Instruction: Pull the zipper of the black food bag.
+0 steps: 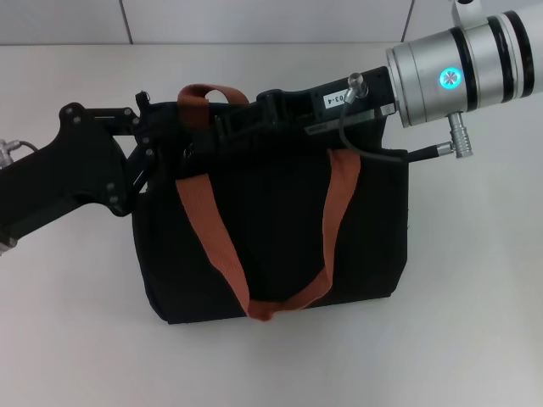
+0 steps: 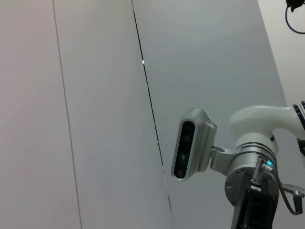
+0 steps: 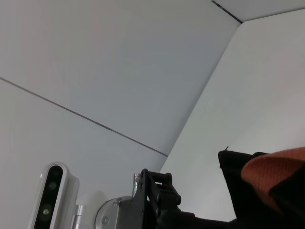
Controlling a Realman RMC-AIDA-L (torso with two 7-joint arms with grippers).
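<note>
The black food bag lies on the white table with one rust-orange handle across its front and the other at its top edge. My left gripper is at the bag's top left corner, against the fabric. My right gripper reaches in from the right and lies along the bag's top edge, near the left gripper. The zipper pull is hidden under the right arm. The right wrist view shows a corner of the bag, an orange handle and the left gripper.
The white table runs around the bag, with a tiled wall behind it. The right arm's silver wrist and its cable hang over the bag's top right corner. The left wrist view shows only wall and the right arm's wrist.
</note>
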